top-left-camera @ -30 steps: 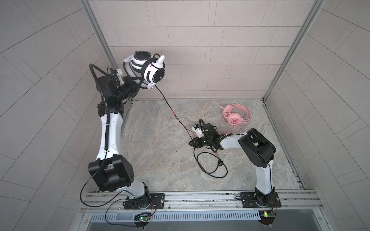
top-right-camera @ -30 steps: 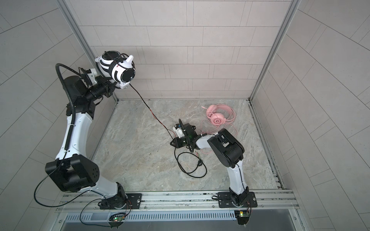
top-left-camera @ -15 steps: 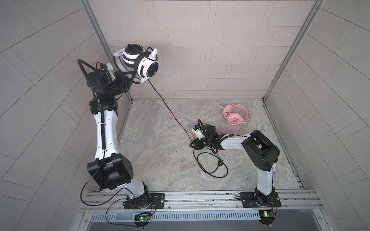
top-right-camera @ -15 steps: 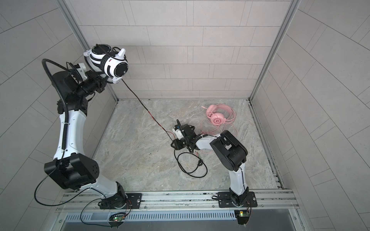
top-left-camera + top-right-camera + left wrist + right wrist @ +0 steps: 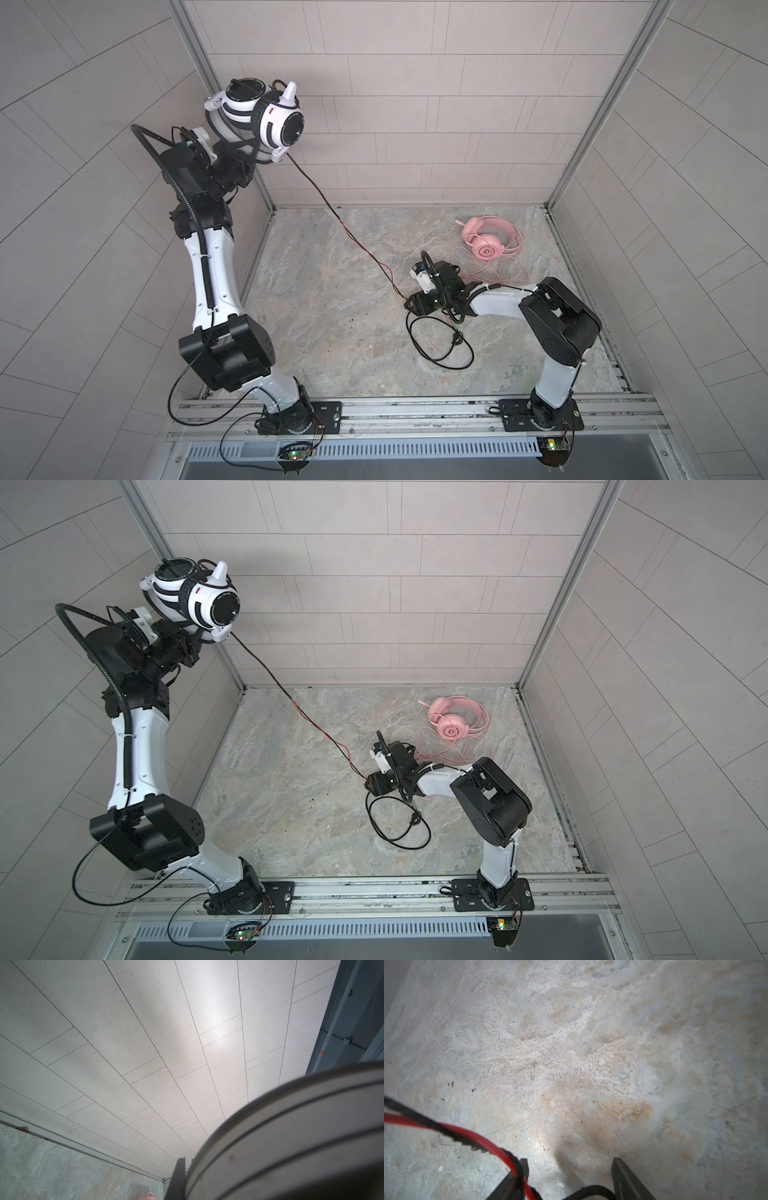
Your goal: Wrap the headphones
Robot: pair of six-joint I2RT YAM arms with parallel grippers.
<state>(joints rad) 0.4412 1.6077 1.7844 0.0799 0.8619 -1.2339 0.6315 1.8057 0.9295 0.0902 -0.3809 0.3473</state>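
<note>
Headset up high: the white-and-black headset (image 5: 266, 120) hangs at 10 o'clock in both top views, clear of the table (image 5: 316, 332), its thin headband pinched in the left gripper (image 5: 245, 160), jaws fully closed. Its black-and-red cable (image 5: 349, 232) slants down toward 4 o'clock to the right gripper (image 5: 570, 1165), jaws well apart, the cable only draped over 1 finger (image 5: 525, 1165), nothing clamped. The slack loops (image 5: 440, 345) lie at 5 o'clock of it. The pink headset (image 5: 486, 241) sits at 2 o'clock, untouched. Best play, I reckon: pinch further down the slack, keep gentle tension, lay even turns.

White-black headset (image 5: 259, 118) aloft, pink headset (image 5: 486, 245) flat
</note>
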